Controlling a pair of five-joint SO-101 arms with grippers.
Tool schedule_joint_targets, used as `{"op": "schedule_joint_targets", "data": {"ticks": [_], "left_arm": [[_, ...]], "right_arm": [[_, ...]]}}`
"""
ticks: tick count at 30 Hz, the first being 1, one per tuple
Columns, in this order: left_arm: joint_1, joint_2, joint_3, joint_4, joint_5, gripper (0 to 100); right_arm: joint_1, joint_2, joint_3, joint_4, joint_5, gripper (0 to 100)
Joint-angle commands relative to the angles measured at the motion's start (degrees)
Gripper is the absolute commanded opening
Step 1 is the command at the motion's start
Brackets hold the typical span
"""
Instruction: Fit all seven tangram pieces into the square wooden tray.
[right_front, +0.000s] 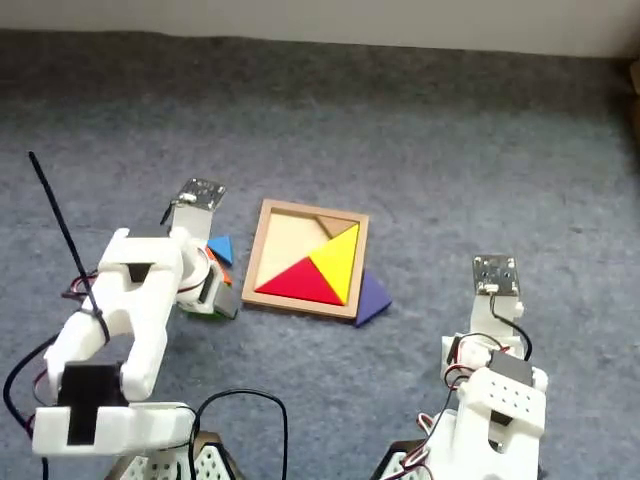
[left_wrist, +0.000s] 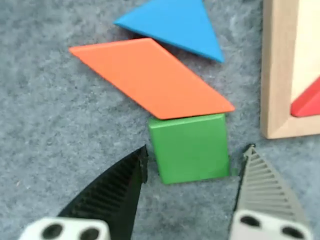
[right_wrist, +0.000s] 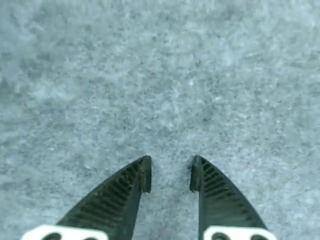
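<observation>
The green square (left_wrist: 189, 148) is being straddled by the spread left pincer (left_wrist: 195, 150); its flat sides should be squeezed, missing the orange parallelogram (left_wrist: 150, 77).

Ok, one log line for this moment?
left gripper open, flanking green square | right gripper part shut over carpet | tray partly filled

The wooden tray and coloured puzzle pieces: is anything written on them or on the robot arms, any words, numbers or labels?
None can be read. The square wooden tray, the red triangle and yellow triangle in it, the green square block, orange parallelogram and blue triangle beside it are plain.
Any marks on the arms' small circuit boards are too small to read.
</observation>
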Motion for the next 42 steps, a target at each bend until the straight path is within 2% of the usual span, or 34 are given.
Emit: {"op": "schedule_joint_targets", "data": {"ticks": [1, 4, 10, 16, 21, 28, 30, 33, 35, 40, 42], "left_arm": [[0.92, 1.19, -3.82, -0.18, 0.26, 22], [1.71, 1.1, -3.74, -0.18, 0.18, 16], [2.07, -0.4, -4.18, 1.49, 0.18, 15], [5.67, -12.7, -4.0, 7.21, 0.09, 15], [9.45, -19.03, -4.62, 7.12, 0.18, 15], [12.0, -12.53, -12.79, 6.86, 0.18, 16], [11.65, -9.89, -15.25, 9.32, 0.09, 16], [11.56, -6.99, -17.71, 14.51, 0.09, 24], [11.21, -6.37, -17.8, 16.26, 0.18, 29], [6.46, -5.67, -15.87, 15.56, -0.35, 29], [5.49, -5.67, -12.88, 12.92, -3.08, 28]], "right_arm": [[1.54, 0.13, 0.13, -1.01, -0.18, 13.4], [2.68, 0.13, 0.13, -1.01, -0.18, 13.4], [3.38, 0.13, 0.13, -1.01, -0.18, 13.4], [3.38, 0.13, 0.13, -1.01, -0.18, 13.4], [3.38, 0.13, 0.13, -1.01, -0.18, 13.4], [3.38, 0.13, 0.13, -1.01, -0.18, 13.4], [3.38, 0.13, 0.13, -1.01, -0.18, 13.4], [3.38, 0.13, 0.13, -1.01, -0.18, 13.4], [3.38, 0.13, 0.13, -1.01, -0.18, 13.4], [3.38, 0.13, 0.13, -1.01, -0.18, 13.4], [3.38, 0.13, 0.13, -1.01, -0.18, 13.4]]}}
